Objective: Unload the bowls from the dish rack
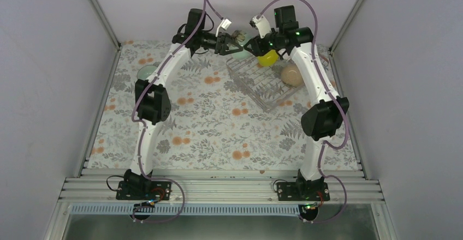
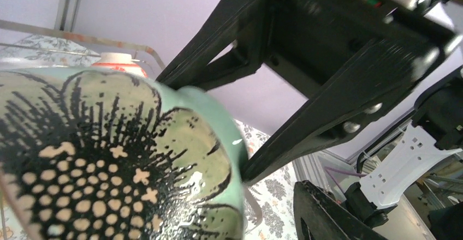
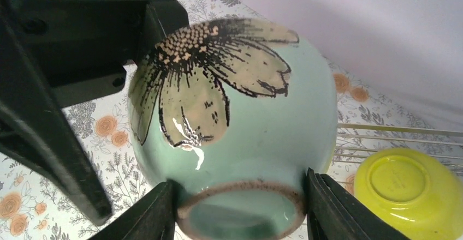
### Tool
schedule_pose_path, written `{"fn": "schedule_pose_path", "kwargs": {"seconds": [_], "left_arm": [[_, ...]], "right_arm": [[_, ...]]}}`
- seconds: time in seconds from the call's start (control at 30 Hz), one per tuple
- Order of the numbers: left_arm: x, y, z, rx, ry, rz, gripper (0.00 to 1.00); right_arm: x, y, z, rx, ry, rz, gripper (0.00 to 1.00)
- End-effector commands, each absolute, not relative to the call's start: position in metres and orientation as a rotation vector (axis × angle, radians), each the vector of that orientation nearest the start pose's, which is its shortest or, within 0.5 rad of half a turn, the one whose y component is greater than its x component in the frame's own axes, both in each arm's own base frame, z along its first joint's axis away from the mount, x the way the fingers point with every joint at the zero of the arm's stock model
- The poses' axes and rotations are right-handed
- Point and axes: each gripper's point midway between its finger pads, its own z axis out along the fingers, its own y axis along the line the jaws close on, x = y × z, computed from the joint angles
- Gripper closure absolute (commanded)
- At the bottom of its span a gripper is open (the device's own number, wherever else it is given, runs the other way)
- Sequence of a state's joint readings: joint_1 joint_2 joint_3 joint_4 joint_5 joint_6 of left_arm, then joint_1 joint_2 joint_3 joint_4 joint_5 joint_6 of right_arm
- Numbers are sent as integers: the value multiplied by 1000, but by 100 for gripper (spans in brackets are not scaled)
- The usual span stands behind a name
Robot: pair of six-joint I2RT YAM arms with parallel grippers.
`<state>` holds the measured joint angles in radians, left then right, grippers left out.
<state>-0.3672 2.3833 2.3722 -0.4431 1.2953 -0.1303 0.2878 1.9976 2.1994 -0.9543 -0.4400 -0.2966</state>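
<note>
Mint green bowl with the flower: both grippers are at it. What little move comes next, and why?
Probably the left gripper should close on the rim. Its fingers straddle the edge of the mint green bowl, but I can't tell they pinch it, while the right gripper clamps the foot. Letting go first might drop it.

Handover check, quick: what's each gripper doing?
Left gripper: around the mint bowl, at its rim; grip cannot be told.
Right gripper: closed on that bowl's foot.
</note>
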Motion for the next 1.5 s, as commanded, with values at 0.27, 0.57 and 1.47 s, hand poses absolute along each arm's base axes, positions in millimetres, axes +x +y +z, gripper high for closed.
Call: {"fn": "schedule_pose_path", "kwargs": {"seconds": [0.27,0.57,1.47], "left_arm": [[421,-359,368,1223,1476,-1667,63],[419,-358,369,1232,1468,-1679,87],[504,-215,379,920,1695,-1104,98]], "right_arm": [[501,233,302,-857,2048,516,51],[497,231,302,-870,2038,495,44],[372,190,366,-1029,1974,400,19]]}}
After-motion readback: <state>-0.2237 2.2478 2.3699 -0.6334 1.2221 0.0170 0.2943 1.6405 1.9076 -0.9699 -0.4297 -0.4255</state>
